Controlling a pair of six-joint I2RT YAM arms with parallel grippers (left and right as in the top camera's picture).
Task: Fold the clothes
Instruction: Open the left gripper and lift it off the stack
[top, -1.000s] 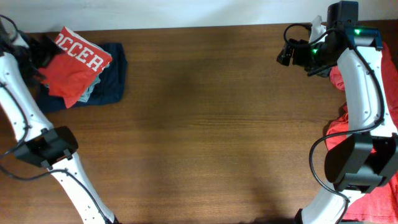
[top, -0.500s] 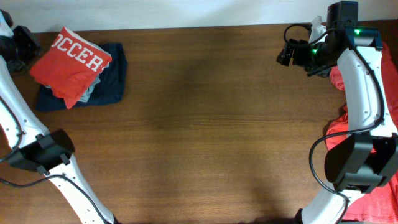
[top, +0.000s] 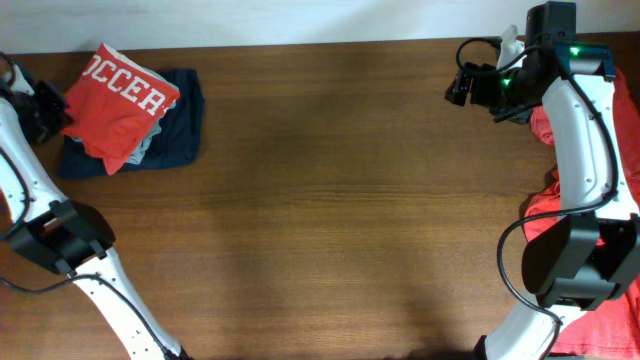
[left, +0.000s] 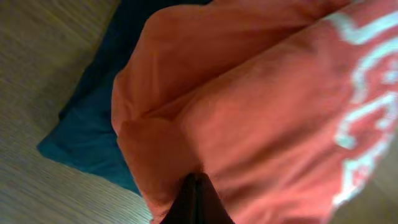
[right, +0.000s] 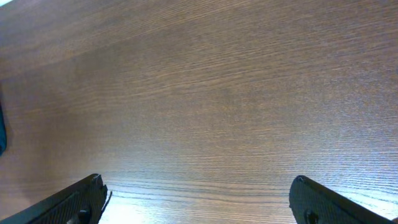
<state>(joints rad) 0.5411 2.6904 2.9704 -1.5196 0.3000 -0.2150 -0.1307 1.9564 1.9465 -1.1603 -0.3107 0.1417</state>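
At the upper left of the overhead frame the left hand (top: 50, 108) is closed, its tips against the left edge of a folded red T-shirt (top: 118, 105) with white lettering; whether cloth is pinched cannot be told. The shirt lies on a navy garment (top: 182, 128). The brown worktop (top: 330, 200) fills the middle. At the upper right the right hand (top: 462, 88) hangs wide open, and more red clothes (top: 545, 128) lie along the right edge

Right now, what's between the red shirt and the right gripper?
Beside the red shirt, a strip of navy cloth, then bare table up to the right gripper: overhead view.
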